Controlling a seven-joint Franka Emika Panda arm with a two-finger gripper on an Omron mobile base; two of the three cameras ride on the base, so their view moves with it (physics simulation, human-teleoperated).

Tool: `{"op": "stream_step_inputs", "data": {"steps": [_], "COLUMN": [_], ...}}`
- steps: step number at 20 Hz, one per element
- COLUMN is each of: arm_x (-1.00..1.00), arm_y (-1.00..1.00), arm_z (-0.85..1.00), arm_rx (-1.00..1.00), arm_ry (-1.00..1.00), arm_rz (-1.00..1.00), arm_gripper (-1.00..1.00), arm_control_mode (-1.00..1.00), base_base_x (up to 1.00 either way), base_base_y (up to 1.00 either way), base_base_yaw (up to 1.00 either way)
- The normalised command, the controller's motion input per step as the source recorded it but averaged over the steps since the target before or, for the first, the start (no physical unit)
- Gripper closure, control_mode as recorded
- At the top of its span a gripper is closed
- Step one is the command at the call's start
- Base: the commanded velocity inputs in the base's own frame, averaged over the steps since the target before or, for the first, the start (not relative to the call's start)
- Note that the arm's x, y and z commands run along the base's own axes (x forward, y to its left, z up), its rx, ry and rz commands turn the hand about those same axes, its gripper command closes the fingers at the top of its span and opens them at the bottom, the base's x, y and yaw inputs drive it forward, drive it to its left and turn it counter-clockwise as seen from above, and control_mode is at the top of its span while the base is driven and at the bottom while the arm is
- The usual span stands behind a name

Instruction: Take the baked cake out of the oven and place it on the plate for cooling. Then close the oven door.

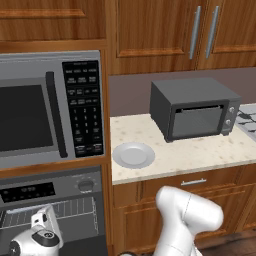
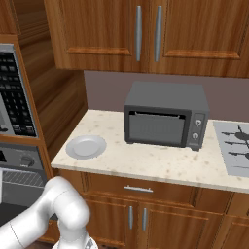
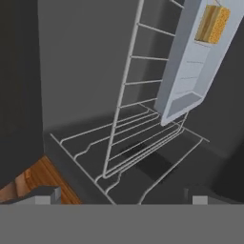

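Fingertips of the gripper [image 3: 121, 196] stood wide apart at the bottom of the hand view, open and holding nothing, pointed into the cavity of the oven [image 1: 55, 210]. Wire racks [image 3: 128, 143] ran ahead of them, appearing rolled on end because the hand was turned. Cake [image 3: 212, 23] sat on a pale grey tray [image 3: 188, 71] deeper inside, well apart from the fingertips and off to one side of their line. Judged step: reach for the cake, not yet grasped. Next move would call for advancing further in, shifting toward the tray and centring the small cube between the open jaws before closing; the rack wires and tray lip looked like the likeliest snags. Arm pose: in the left base view the arm rose from the lower right and bent down and left, with the hand low at the oven mouth. Plate [image 1: 133, 155] lay bare on the table [image 1: 200, 150], left of the toaster oven [image 1: 195, 107]. Oven door was evidently open, though I could not make out the panel itself.
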Motion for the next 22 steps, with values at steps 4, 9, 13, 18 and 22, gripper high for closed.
{"op": "stream_step_inputs", "data": {"steps": [4,9,13,18,22], "arm_x": [0.26,0.29,0.33,0.28,0.20], "arm_y": [0.17,0.20,0.20,0.24,0.24], "arm_z": [-0.26,-0.32,-0.30,-0.30,-0.35], "arm_rx": [0.00,0.00,0.00,-0.01,-0.04], "arm_ry": [0.00,0.00,0.00,0.00,0.00], "arm_rz": [0.00,0.00,0.00,0.00,0.00], "arm_gripper": [-1.00,-1.00,-1.00,-1.00,-1.00], "arm_control_mode": [-1.00,-1.00,-1.00,-1.00,-1.00], "base_base_x": [0.00,0.00,0.00,0.00,0.00], "base_base_y": [0.00,0.00,0.00,0.00,0.00], "base_base_yaw": [0.00,0.00,0.00,0.00,0.00]}}
